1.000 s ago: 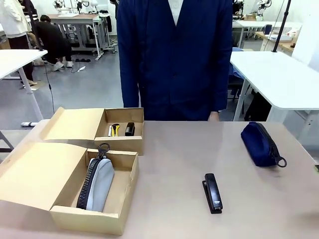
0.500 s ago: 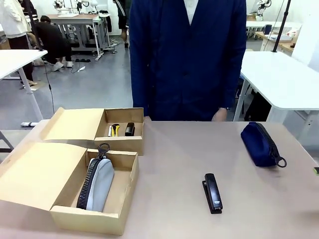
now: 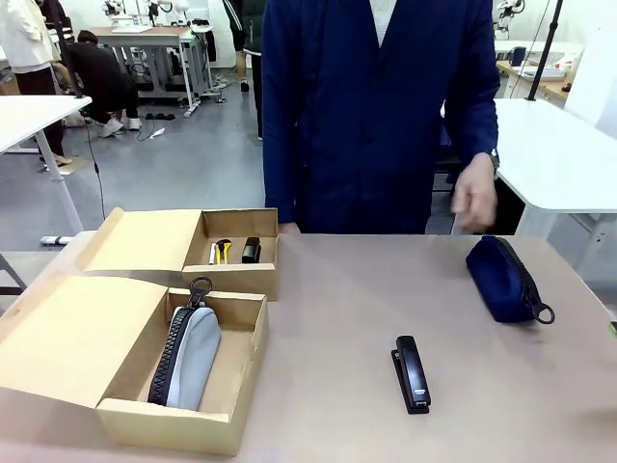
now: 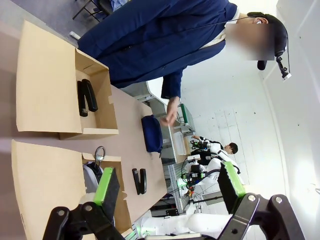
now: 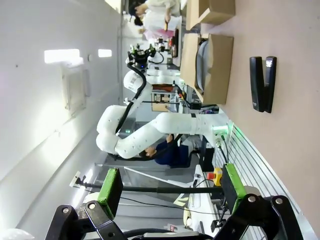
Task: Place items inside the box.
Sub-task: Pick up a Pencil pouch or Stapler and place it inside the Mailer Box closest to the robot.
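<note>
"Left wrist view: how wide is the left tool (image 4: 170, 186)?"
"Spread wide, green pads (image 4: 106, 186) touching nothing; right tool (image 5: 170, 190) the same."
"What does the front view add?"
"A slim black stapler (image 3: 412, 373) lying alone on the smooth beige worktop (image 3: 328, 318), a soft grey pencil case (image 3: 193, 357) inside the near cardboard box (image 3: 174, 424), a yellow utility knife (image 3: 223, 252) in the far box (image 3: 231, 283), a navy pouch (image 3: 501, 278) near a person's hand (image 3: 474, 196)."

Two boxes stood at the left of the counter (image 3: 337, 309), the far box (image 3: 231, 281) just behind the near box (image 3: 174, 422). A pencil case (image 3: 190, 359) lay in the near box. A knife (image 3: 223, 252) and a stapler (image 3: 252, 250) lay side by side in the far box. A second stapler (image 3: 412, 374) lay right of centre, with a pouch (image 3: 501, 278) farther right and behind it. A person (image 3: 376, 116) stood beyond the counter.
</note>
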{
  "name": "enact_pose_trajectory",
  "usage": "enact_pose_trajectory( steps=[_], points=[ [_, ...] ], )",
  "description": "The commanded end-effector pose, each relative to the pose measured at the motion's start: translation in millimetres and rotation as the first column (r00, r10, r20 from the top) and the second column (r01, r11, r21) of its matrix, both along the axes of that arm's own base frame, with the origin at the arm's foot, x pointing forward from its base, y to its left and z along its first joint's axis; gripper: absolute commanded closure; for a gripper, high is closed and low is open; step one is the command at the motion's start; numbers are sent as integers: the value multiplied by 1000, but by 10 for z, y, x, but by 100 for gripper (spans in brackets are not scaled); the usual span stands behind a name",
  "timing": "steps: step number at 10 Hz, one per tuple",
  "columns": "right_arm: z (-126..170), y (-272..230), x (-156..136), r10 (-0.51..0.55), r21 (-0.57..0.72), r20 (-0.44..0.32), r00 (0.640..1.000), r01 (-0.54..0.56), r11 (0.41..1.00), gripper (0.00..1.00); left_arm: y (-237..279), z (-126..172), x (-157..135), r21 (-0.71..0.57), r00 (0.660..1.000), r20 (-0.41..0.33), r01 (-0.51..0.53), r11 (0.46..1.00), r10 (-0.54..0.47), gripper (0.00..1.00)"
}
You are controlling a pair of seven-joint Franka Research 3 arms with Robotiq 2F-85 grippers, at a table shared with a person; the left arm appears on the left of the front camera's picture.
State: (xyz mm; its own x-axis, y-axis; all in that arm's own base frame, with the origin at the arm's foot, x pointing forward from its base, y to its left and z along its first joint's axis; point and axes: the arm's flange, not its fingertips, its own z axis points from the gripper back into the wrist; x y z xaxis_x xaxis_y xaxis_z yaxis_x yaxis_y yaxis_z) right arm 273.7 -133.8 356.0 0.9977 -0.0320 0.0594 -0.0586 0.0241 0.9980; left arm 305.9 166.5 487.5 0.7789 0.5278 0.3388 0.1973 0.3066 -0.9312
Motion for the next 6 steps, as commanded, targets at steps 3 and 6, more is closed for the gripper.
enact_pose_trajectory(
  steps=[3,6],
  points=[
    [33,-8,-23,9,6,7,1000,-9,1000,0,-39,-12,-20,-12,1000,31,0,1000,0,0],
    [33,-8,-23,9,6,7,1000,-9,1000,0,-39,-12,-20,-12,1000,31,0,1000,0,0]
  ],
)
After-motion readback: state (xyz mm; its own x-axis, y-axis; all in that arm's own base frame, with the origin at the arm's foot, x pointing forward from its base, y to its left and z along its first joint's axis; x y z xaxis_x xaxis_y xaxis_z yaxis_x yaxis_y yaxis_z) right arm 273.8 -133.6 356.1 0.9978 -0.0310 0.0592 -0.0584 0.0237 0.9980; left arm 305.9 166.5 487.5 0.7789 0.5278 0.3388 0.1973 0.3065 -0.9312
